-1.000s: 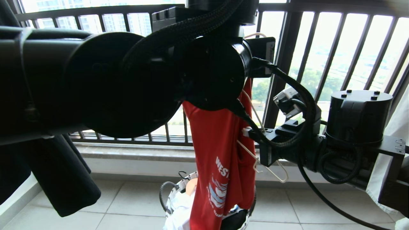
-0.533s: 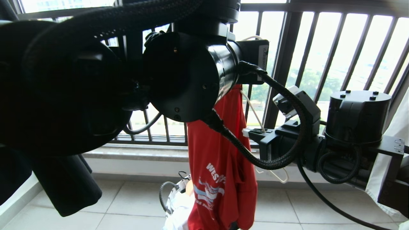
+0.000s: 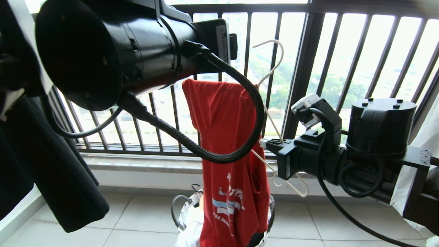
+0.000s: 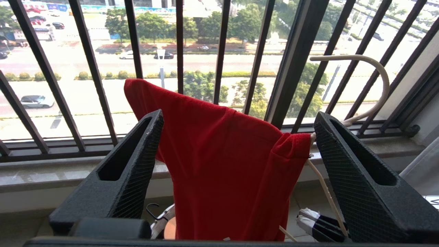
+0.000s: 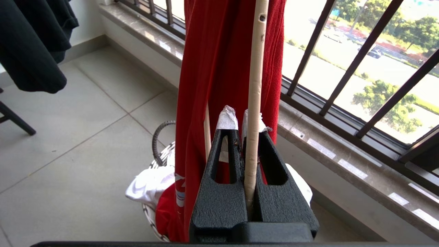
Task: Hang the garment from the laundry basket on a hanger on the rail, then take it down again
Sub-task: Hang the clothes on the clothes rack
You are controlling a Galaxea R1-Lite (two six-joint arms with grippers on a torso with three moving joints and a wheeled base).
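right wrist view, right claw point(image 5: 253, 137) clamps hanger point(image 5: 254, 85), head view shows grip

Red garment point(image 3: 226, 137), plain across the upper cloth, white lettering and a light-blue-and-white print lower down (letters too creased to read). Cream-white hanger point(image 3: 271, 73), thin, pale against the dark bars. Black window railing point(image 3: 301, 68), with green trees and a pale grey road behind. Black right gripper point(image 5: 247, 137), textured, white tape on the fingertips point(image 5: 227, 118). Black left gripper point(image 4: 236, 137), with a fine cross-hatched pattern on the inner pads point(image 4: 144, 171). White-and-black woven rim on the laundry basket point(image 3: 187, 207), thin black loop handles, white cloth inside. Black shirt point(image 3: 65, 181) at lower left of the head view. Light grey floor tiles point(image 3: 144, 219), darker grout lines.
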